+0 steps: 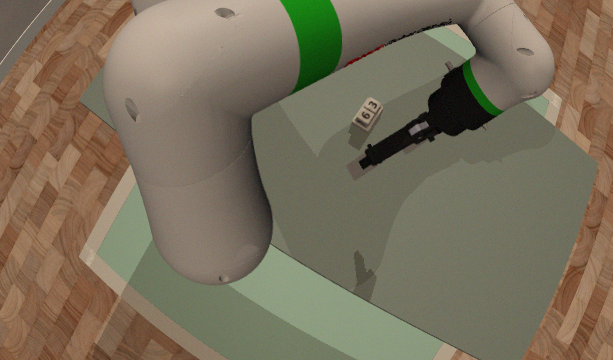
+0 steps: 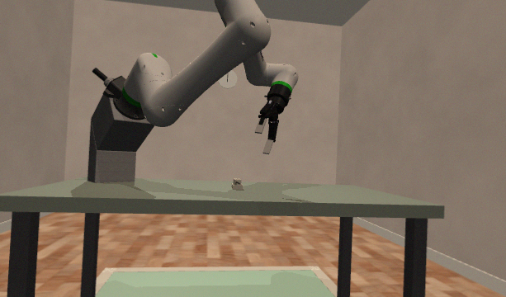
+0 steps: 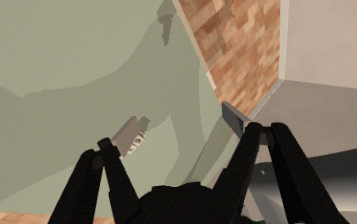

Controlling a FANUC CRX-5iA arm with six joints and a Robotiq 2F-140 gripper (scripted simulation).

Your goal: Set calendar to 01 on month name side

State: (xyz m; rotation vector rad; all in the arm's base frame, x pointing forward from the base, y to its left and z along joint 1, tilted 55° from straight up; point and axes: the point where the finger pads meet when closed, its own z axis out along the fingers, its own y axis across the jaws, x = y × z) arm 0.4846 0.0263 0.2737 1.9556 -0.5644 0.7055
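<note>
The calendar (image 1: 367, 115) (image 2: 237, 184) (image 3: 136, 143) is a small cream block on the table. In the top view a cube with a 3 (image 1: 372, 105) and a cube with a 6 (image 1: 366, 116) sit side by side, with another dark mark near the 6. The month's name and the tray's floor cannot be made out. My gripper (image 1: 386, 158) (image 2: 264, 137) (image 3: 178, 116) is open and empty. It hangs well above the table, tilted, off to one side of the calendar. In the wrist view one finger pad partly hides the calendar.
The green-grey table (image 1: 486, 225) (image 2: 215, 208) bears the calendar and the arm's base (image 2: 114, 165). The arm's large elbow (image 1: 196, 150) covers the left part of the top view. Shadows of the arm fall over the table around the calendar.
</note>
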